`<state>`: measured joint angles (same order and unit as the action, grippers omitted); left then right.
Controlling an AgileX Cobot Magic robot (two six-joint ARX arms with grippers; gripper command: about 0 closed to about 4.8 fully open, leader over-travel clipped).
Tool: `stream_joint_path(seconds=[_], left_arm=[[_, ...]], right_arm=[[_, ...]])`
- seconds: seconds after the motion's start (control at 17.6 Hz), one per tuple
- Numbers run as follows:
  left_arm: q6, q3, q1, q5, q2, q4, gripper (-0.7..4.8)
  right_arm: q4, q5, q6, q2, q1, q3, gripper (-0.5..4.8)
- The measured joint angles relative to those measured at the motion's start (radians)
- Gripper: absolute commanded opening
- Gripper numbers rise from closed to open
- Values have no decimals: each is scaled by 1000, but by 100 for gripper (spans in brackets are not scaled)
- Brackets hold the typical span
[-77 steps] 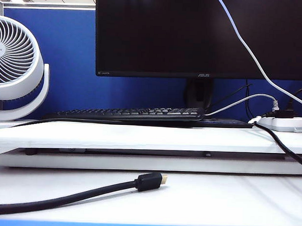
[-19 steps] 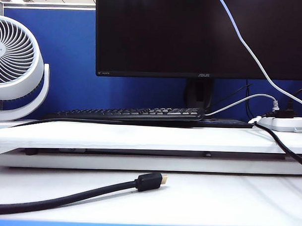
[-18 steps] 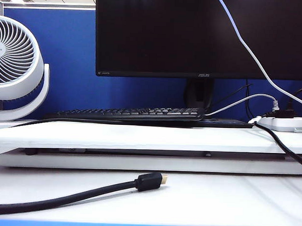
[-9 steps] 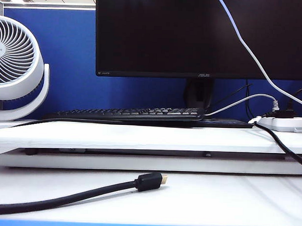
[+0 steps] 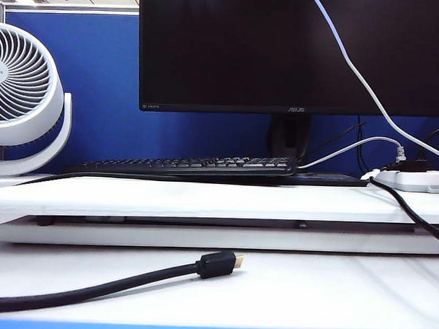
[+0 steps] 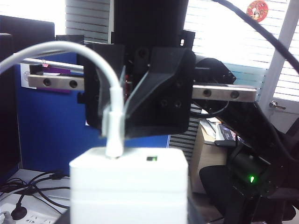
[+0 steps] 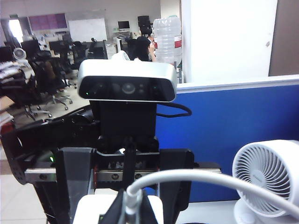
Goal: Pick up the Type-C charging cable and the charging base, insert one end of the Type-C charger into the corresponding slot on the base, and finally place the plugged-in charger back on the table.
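On my left wrist feed the left end effector (image 6: 128,205) clamps the charging base (image 6: 128,186), the Type-C charging cable (image 6: 113,126) standing plug-first in its top face. Just beyond the base, the right end effector (image 7: 128,212) is pinched shut on the cable plug. Neither shows above the tabletop (image 5: 273,289).

This is looking like an open-plan office: a blue partition wall (image 5: 99,95) is standing behind a monitor (image 5: 295,52), a black keyboard (image 5: 183,165) and a desk fan (image 5: 23,93), and many rolling office chairs (image 7: 51,88) and a whiteboard (image 7: 88,29) are filling the room behind.
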<state>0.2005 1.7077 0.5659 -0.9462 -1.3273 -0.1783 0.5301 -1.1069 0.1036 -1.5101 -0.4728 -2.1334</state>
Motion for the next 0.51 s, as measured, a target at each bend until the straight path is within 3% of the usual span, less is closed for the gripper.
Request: stream_joint_path(seconds=[0.51], left_arm=[[-1, -3, 0, -1, -5, 27, -6]], right_arm=[[25, 5, -49, -4, 1, -5, 0]])
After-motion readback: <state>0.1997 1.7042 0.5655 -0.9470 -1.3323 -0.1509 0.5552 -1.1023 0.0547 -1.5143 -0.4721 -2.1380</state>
